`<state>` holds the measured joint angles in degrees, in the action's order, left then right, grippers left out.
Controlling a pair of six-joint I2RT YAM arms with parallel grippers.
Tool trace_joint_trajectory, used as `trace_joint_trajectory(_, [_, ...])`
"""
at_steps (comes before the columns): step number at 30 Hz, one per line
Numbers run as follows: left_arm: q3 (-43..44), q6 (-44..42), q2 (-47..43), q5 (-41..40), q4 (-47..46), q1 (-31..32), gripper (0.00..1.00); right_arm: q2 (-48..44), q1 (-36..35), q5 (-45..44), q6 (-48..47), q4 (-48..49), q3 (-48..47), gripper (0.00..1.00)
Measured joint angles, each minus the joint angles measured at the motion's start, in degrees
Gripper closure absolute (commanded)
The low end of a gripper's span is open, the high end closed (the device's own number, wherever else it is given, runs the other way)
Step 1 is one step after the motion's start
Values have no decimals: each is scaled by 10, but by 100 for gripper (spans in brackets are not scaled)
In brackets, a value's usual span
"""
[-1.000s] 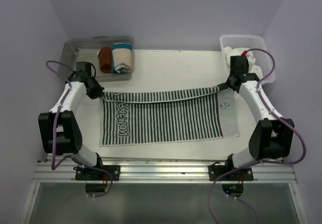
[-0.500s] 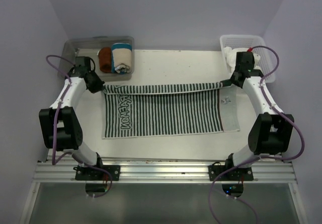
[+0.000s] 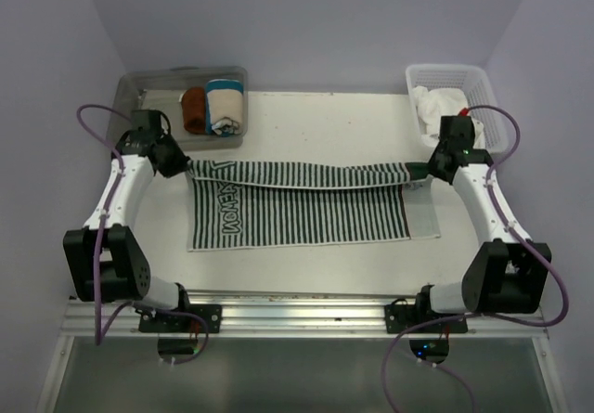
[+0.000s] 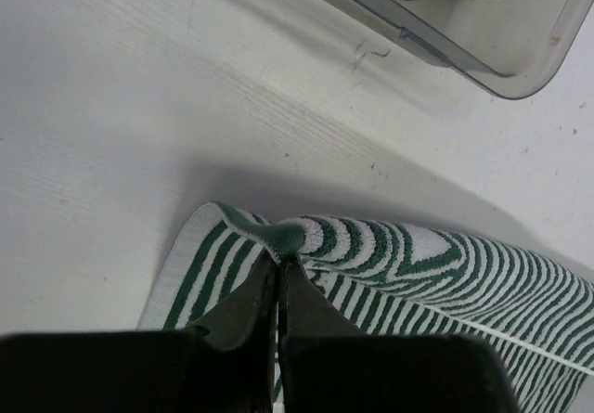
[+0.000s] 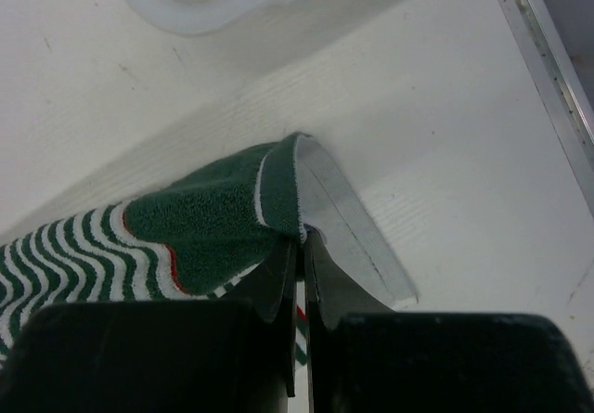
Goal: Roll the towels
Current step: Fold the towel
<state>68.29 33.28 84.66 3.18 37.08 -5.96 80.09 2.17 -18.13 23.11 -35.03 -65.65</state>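
Note:
The green-and-white striped towel point(image 3: 306, 211) lies spread across the middle of the table, its far edge folded over toward me as a band. My left gripper point(image 3: 188, 165) is shut on the towel's far-left corner point(image 4: 290, 237), pinching it between the fingers. My right gripper point(image 3: 414, 166) is shut on the far-right corner point(image 5: 278, 200), where solid green cloth and a grey-white border show. The plain white towel point(image 3: 436, 107) sits bunched in the white basket point(image 3: 483, 83) at the back right.
A clear bin point(image 3: 139, 93) at the back left holds a rolled rust-brown towel point(image 3: 194, 109) and a cream towel with a teal band point(image 3: 225, 105). The bin's edge point(image 4: 445, 51) lies close beyond my left gripper. A metal rail point(image 3: 297, 316) runs along the near edge.
Both grippers have kept hold of the towel's far edge, moving only a little. The towel's visible spread is shorter front to back than a second ago.

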Motion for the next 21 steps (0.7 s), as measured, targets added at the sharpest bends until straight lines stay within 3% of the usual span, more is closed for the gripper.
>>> trace_joint_trajectory(15, [-170, 1, -108, 18, 31, 0, 100, -75, 78, 37, 42, -46, 154, 100])
trace_joint_trajectory(21, [-180, 1, -134, 17, 41, 0, 100, -90, 80, 47, 52, -45, 165, 100])
